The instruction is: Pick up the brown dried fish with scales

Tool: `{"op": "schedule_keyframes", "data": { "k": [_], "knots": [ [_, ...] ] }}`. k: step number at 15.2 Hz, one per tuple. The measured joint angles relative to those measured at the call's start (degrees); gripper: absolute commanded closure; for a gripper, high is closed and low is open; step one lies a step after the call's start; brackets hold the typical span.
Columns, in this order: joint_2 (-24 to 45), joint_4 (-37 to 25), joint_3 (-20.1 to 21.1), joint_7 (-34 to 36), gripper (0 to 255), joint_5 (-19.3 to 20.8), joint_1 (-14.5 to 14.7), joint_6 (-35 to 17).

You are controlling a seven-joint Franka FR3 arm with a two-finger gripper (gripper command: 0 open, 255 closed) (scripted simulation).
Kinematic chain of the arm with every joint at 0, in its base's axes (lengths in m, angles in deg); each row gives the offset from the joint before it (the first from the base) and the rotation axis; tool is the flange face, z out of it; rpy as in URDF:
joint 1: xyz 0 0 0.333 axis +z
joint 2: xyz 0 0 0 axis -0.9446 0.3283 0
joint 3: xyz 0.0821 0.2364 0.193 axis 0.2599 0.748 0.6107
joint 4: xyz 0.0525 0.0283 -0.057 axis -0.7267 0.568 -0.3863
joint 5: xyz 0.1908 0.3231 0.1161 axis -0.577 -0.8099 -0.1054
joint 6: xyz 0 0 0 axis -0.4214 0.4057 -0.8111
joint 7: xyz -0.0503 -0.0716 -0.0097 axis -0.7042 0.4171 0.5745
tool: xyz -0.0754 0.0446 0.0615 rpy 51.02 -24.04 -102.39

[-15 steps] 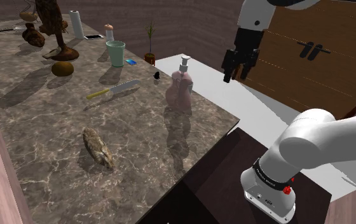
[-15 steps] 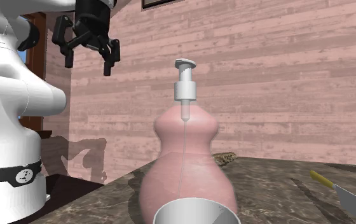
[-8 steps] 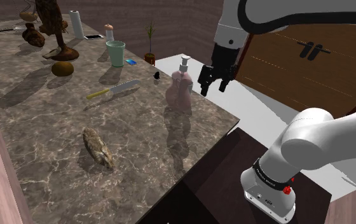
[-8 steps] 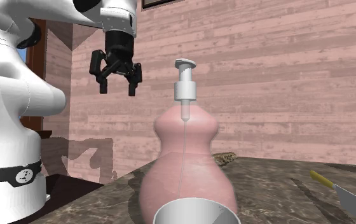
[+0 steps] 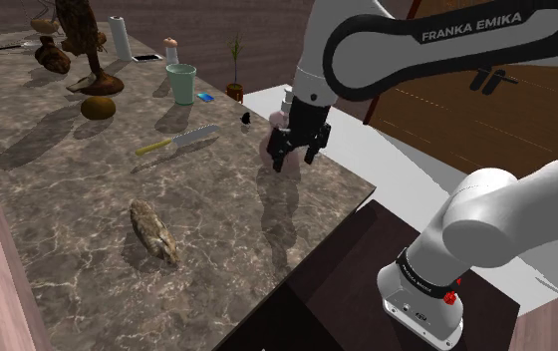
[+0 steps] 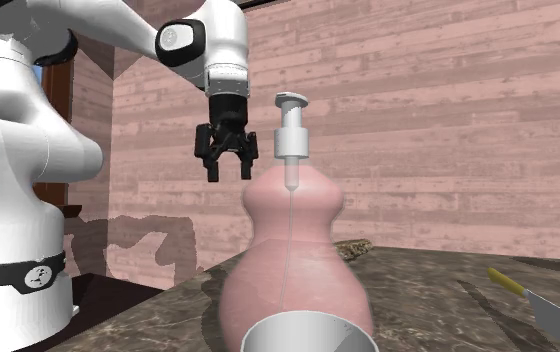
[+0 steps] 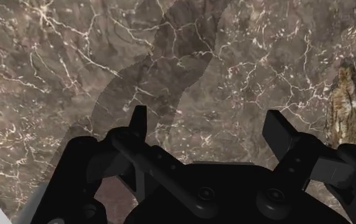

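Hangs over the worktop point(image 5: 68, 199), hand point(image 5: 293, 160) spread and empty, well apart from the dried fish point(image 5: 153, 232). Looks light, stiff, brittle; wants gentle pinching across mid-body.

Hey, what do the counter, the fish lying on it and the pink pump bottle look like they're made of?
The dark brown veined counter looks like marble or similar stone, going by its pale branching veins. The brown scaly fish has a matte, mottled, dry-looking skin, so likely dried flesh. The pink pump bottle is smooth and slightly see-through, with its tube showing inside; probably plastic or glass.
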Motion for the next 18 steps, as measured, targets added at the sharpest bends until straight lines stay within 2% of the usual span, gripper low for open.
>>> {"op": "schedule_keyframes", "data": {
  "k": [6, 11, 15, 18],
  "knots": [
    [10.8, -3.2, 6.8, 6.3, 0, -0.1, 0.5, -11.5],
    [21.2, -6.9, 12.3, 13.4, 0, 4.2, -0.3, -20.9],
    [31.8, -12.8, 15.8, 22.6, 0, 13.3, -1.0, -26.7],
    [38.1, -16.7, 16.0, 29.4, 0, 20.8, 0.3, -29.2]
  ]
}}
